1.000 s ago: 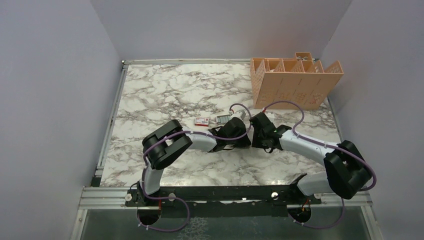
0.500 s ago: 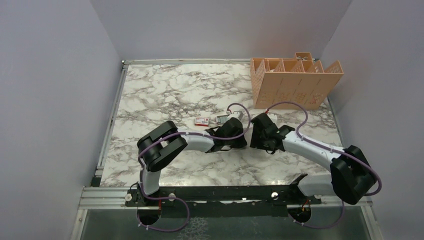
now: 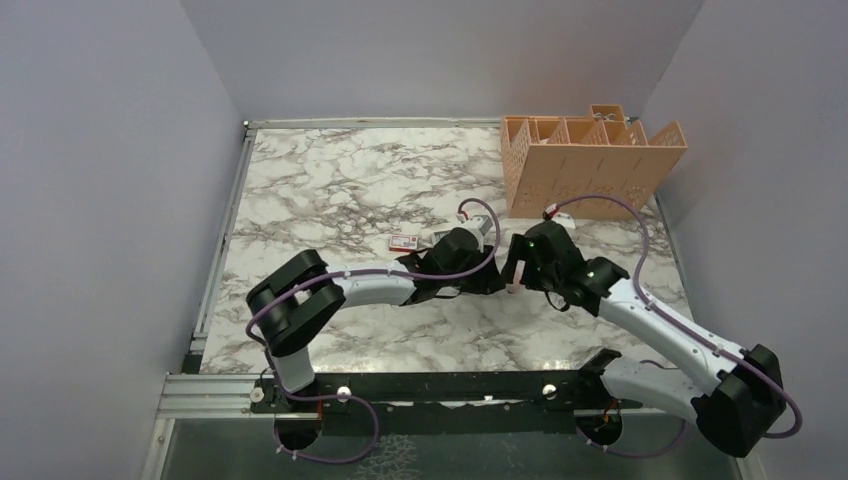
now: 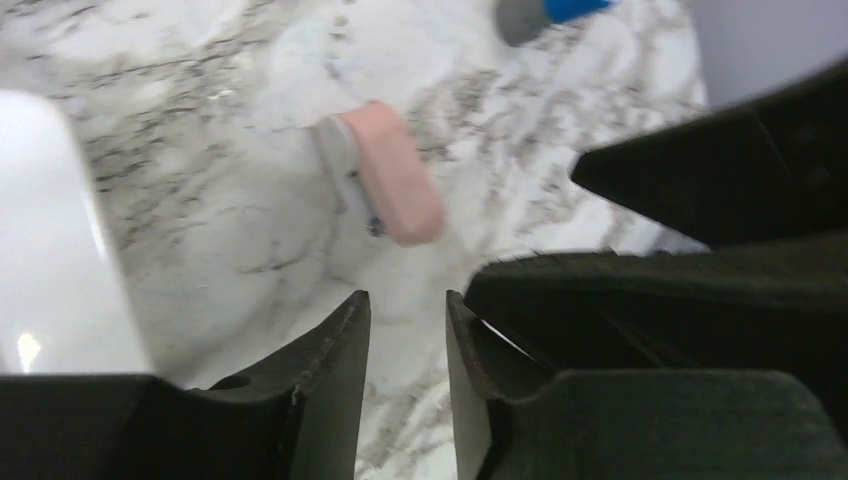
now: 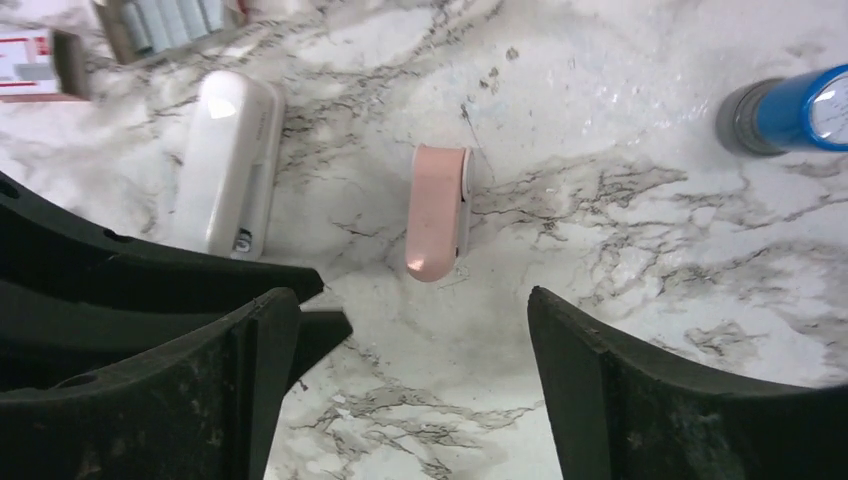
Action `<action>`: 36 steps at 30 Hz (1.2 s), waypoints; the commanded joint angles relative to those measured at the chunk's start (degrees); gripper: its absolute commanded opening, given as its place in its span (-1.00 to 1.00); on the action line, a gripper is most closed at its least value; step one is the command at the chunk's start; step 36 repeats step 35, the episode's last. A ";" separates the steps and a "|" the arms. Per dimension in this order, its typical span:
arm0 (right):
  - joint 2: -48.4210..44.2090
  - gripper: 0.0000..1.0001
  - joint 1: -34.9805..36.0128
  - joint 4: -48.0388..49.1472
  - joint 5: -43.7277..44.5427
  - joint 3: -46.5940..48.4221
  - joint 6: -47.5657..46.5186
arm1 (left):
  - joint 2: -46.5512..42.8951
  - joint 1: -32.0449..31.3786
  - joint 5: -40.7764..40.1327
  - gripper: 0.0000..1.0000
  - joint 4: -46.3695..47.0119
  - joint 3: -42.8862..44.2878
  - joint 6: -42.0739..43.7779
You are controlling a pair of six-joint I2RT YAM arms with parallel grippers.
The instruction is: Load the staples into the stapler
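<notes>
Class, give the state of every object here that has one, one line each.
pink stapler: lying loose, unheld
white oblong device: lying flat
staples: in their uncovered tray
blue cylinder: standing upright
left gripper: slightly open, empty
right gripper: wide open, empty

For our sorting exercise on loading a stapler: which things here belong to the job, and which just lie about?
Job: staples; red-and-white box; pink stapler.
Lying about: blue cylinder; orange organizer; white device, role unclear.
</notes>
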 commanded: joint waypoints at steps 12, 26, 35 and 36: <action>-18.79 1.00 0.34 -15.32 12.67 13.38 -4.57 | -44.38 -0.53 -28.33 0.98 -32.18 -6.81 11.86; -27.71 1.00 0.34 -22.78 22.36 24.53 -7.80 | -73.63 -0.58 -46.18 0.98 -58.84 -1.41 13.42; -29.33 1.00 0.34 -23.24 19.93 24.79 -7.34 | -77.89 -0.53 -48.15 0.98 -60.16 0.64 15.44; -29.33 1.00 0.34 -23.24 19.93 24.79 -7.34 | -77.89 -0.53 -48.15 0.98 -60.16 0.64 15.44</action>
